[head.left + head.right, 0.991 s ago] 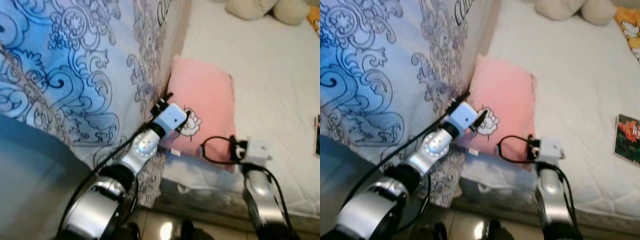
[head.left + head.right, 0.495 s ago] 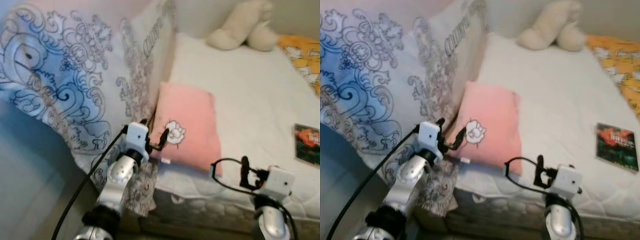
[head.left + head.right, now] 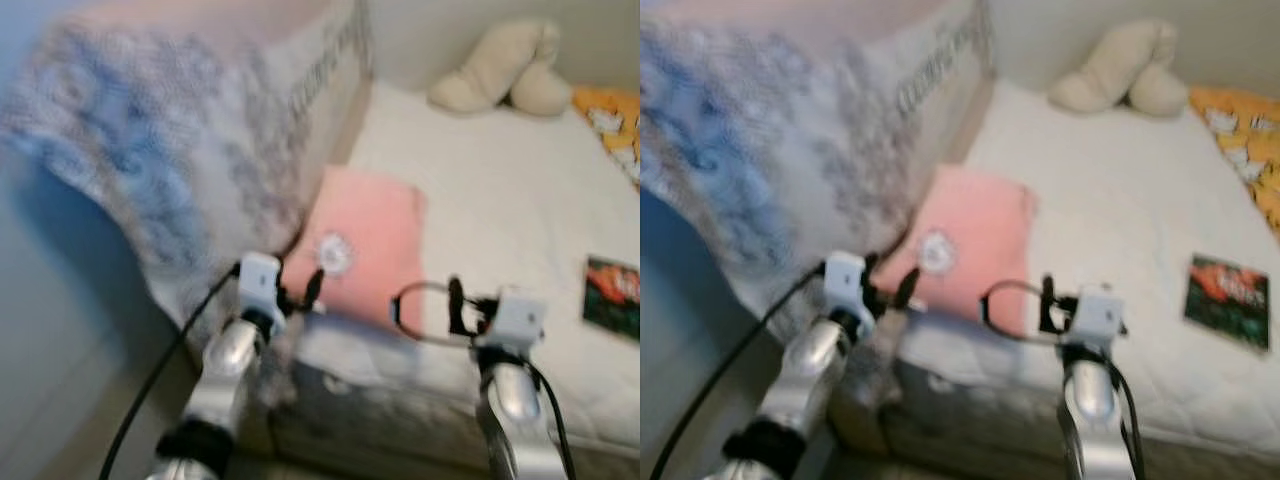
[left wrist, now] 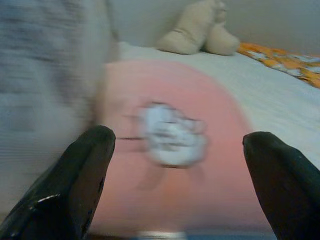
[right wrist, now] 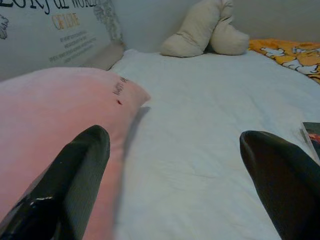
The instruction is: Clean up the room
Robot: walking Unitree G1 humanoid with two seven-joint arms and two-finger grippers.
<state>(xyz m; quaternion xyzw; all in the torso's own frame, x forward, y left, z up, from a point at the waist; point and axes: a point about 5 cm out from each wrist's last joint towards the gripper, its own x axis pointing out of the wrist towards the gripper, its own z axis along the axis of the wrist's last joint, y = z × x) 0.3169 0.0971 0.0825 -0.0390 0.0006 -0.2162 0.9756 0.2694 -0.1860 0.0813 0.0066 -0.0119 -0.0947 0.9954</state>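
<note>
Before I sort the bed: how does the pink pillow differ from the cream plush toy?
The pink pillow is flat, squarish and bears a white cartoon patch; the cream plush toy is lumpy and plain. The pillow lies at the bed's near edge, by the patterned blanket; the toy sits at the far end, near the wall. Both rest on the white mattress, apart from each other.

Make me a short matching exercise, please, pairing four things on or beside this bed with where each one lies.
Things:
1. pink pillow
2. cream plush toy
3. book
4. patterned quilt

Places:
A. at the far end of the mattress
B. flat on the mattress, to the robot's right
C. piled along the left side of the bed
D. near edge of the mattress, ahead of the left gripper

Pairs: 1-D, 2-A, 3-B, 4-C
</note>
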